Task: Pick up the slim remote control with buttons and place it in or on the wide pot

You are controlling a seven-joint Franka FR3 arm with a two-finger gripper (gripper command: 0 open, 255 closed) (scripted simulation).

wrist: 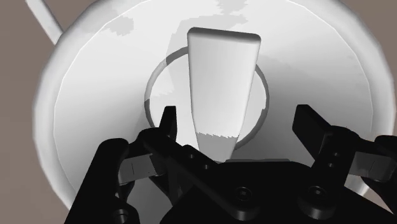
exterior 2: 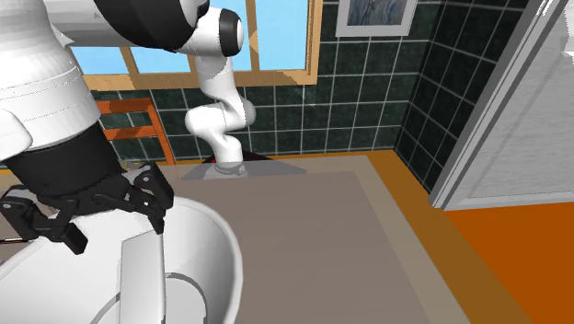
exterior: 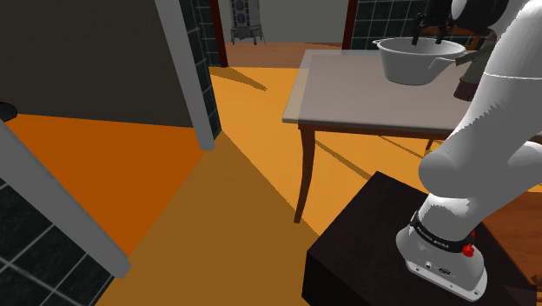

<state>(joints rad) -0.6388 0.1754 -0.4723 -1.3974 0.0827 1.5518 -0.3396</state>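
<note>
White slab, no buttons rendered: taken as the slim remote [wrist: 222, 83]. Sits inside the wide pot [wrist: 83, 114], steeply on end. Wrist view: lower end seen between the fingers, the rest running away from the palm and up above the pot's flat bottom ring. Second exterior view: upper end just under the dark linkage, body dropping into the bowl. Long axis near upright, roughly in line with the gripper [wrist: 236, 114]; some lean likely, amount not readable.

Hand state: spread wide, pinching nothing. Pale gap on either side between slab and finger, narrower on one side than the other. No contact seen.

Pot location: on the table [exterior: 347, 104], toward the edge farthest from the stand [exterior: 373, 252]. Pale grey, with a thin handle [wrist: 44, 19] sticking out sideways over the tabletop.

Judgement: placement as good as made, with the remote within the pot walls and not gripped. Key relation for the coming move: remote directly ahead of the hand, its upper end out past the fingertips, to one side of the gap between them. Calls for a straight retreat along that same axis with no sideways drift, to avoid clipping the upper end, tipping the slab or nudging the pot rim. Residual risk: slab toppling against the wall on its own; harmless for the task.
</note>
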